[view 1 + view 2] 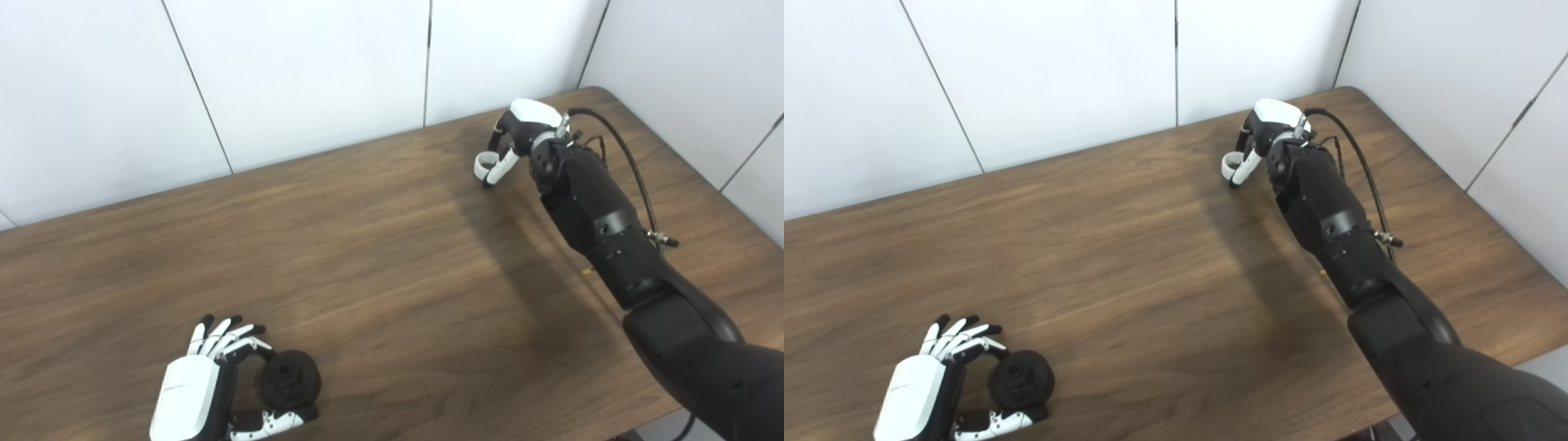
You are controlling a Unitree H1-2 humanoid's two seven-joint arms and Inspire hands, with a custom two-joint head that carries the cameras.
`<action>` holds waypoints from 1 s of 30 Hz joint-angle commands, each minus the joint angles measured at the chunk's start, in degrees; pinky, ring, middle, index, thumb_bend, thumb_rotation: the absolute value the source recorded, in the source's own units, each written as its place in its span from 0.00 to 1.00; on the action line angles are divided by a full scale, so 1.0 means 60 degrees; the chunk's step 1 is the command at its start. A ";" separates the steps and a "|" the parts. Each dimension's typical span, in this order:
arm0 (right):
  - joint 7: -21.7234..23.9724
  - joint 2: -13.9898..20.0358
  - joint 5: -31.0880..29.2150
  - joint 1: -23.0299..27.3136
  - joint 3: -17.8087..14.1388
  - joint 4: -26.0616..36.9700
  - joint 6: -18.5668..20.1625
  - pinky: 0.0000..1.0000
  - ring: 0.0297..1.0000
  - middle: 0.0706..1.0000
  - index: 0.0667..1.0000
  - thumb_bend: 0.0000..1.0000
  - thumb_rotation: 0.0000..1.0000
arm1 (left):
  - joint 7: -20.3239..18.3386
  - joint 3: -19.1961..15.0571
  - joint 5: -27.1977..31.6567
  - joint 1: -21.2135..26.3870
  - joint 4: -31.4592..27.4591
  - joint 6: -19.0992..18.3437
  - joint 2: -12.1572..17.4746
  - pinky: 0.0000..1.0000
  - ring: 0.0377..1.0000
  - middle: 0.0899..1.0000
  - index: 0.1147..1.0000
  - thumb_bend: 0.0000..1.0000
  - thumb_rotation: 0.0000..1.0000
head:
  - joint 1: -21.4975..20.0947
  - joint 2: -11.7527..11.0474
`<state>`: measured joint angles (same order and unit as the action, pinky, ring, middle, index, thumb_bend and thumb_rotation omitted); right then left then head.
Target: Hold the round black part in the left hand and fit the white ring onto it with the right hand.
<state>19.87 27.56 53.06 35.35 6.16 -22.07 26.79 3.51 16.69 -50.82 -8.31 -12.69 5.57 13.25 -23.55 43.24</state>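
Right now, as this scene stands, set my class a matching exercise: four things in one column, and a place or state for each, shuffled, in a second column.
Things:
1. round black part
2. white ring
3. left hand
4. table

Places or states:
A. wooden, brown, bearing everything
B. far side, at the right hand's fingertips
C. near edge, fingers curled around a dark piece
D. near edge, between a thumb and fingers

Pairs: 1-D, 2-B, 3-C, 4-A

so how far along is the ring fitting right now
Done: the left hand has its fingers around the round black part near the table's front edge. In hand: the right hand pinches the white ring at the far side. Left: bringing them together and fitting.
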 commanded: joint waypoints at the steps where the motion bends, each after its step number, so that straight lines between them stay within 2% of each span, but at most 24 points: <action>1: -0.0159 0.0371 0.0080 0.0270 0.0006 0.0357 0.0016 1.00 0.96 0.81 0.45 0.52 0.13 | -0.0041 0.0040 -0.0145 -0.0009 -0.0147 0.0010 0.0046 1.00 0.89 0.75 0.42 0.52 0.05 | 0.0049 0.0028; 4: -0.0072 0.0506 -0.0006 0.0220 0.0162 0.0532 0.0006 1.00 0.96 0.82 0.45 0.52 0.13 | -0.0028 0.0067 -0.0190 -0.0013 -0.0159 -0.0021 0.0009 1.00 0.89 0.75 0.42 0.52 0.05 | 0.0215 0.0072; 7: 0.0376 0.0701 0.0010 0.0119 0.0487 0.1232 -0.0042 1.00 0.97 0.84 0.45 0.52 0.13 | -0.0033 0.0107 -0.0294 -0.0015 -0.0185 -0.0079 -0.0030 1.00 0.89 0.75 0.42 0.52 0.05 | 0.0545 0.0150; 14: 0.1170 0.1140 -0.0269 -0.0106 0.1232 0.2976 -0.0570 1.00 0.97 0.82 0.45 0.52 0.14 | -0.0033 0.0292 -0.0574 -0.0012 -0.0220 -0.0192 -0.0206 1.00 0.88 0.75 0.42 0.52 0.05 | 0.1361 0.0320; 23: 0.1864 0.0875 -0.0435 -0.0751 0.1703 0.5466 -0.0794 1.00 0.94 0.81 0.45 0.52 0.13 | -0.0195 0.0532 -0.0879 -0.0002 -0.0366 -0.0524 -0.0495 1.00 0.89 0.76 0.42 0.52 0.05 | 0.2237 0.0548; 30: 0.2768 0.0535 -0.0452 -0.1178 0.2057 0.7295 -0.0865 1.00 0.95 0.80 0.45 0.52 0.14 | -0.0506 0.0781 -0.1237 0.0025 -0.0563 -0.0958 -0.0795 1.00 0.89 0.76 0.42 0.52 0.05 | 0.3190 0.0761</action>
<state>36.07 30.43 50.45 26.78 18.92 18.70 22.22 1.67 20.37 -56.88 -8.43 -14.79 0.18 8.91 -4.41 47.72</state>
